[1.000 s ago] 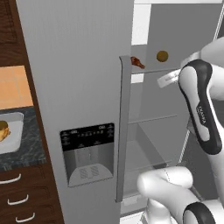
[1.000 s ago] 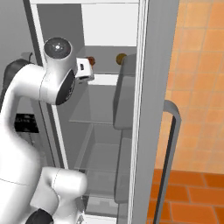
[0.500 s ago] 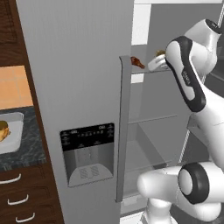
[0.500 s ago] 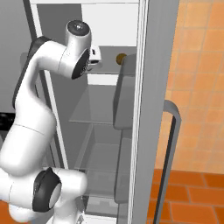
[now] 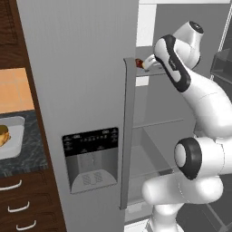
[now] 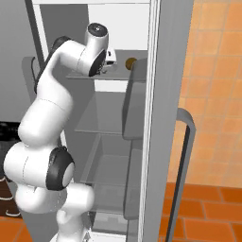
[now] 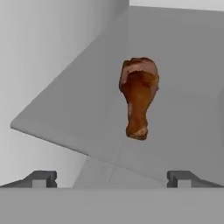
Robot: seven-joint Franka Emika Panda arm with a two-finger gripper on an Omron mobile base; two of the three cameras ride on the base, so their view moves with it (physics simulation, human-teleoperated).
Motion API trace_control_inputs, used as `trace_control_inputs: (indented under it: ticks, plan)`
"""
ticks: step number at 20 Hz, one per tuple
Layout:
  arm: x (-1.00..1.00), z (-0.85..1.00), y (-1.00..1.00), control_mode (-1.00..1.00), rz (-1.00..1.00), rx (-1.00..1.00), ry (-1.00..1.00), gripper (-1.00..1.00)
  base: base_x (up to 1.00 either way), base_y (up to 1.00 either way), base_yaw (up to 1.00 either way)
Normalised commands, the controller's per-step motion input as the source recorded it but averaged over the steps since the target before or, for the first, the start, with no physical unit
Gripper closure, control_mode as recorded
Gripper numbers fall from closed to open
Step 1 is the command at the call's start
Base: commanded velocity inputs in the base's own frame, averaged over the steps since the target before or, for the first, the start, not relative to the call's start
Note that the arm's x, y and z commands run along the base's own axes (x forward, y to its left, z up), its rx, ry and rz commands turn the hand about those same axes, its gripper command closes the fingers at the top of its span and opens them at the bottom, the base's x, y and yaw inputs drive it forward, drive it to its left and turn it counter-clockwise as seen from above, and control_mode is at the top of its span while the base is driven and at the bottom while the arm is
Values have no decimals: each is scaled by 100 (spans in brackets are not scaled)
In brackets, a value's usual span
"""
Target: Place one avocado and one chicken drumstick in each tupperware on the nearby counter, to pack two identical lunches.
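claw (image 7: 112, 177): wide open, holding nothing
chicken drumstick (image 7: 139, 96): reddish-brown, centre of hand view, lying on the grey fridge shelf (image 7: 183, 122), above the fingertips

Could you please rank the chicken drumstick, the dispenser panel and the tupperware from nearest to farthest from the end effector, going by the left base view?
1. chicken drumstick, on the fridge shelf, just ahead of the end effector.
2. dispenser panel, on the fridge door, lower left.
3. tupperware, on the counter, far left.
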Motion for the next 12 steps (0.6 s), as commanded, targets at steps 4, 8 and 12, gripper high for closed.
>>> trace_control_inputs:
  ticks: [4, 8, 12]
  plan:
    - [79, -24, 6, -100, -1, -2, 0, -100, 0, 0, 0]
    - [82, -10, 0, -100, 0, 0, 0, -100, 0, 0, 0]
    - [81, -8, 0, -100, 0, 0, 0, -100, 0, 0, 0]
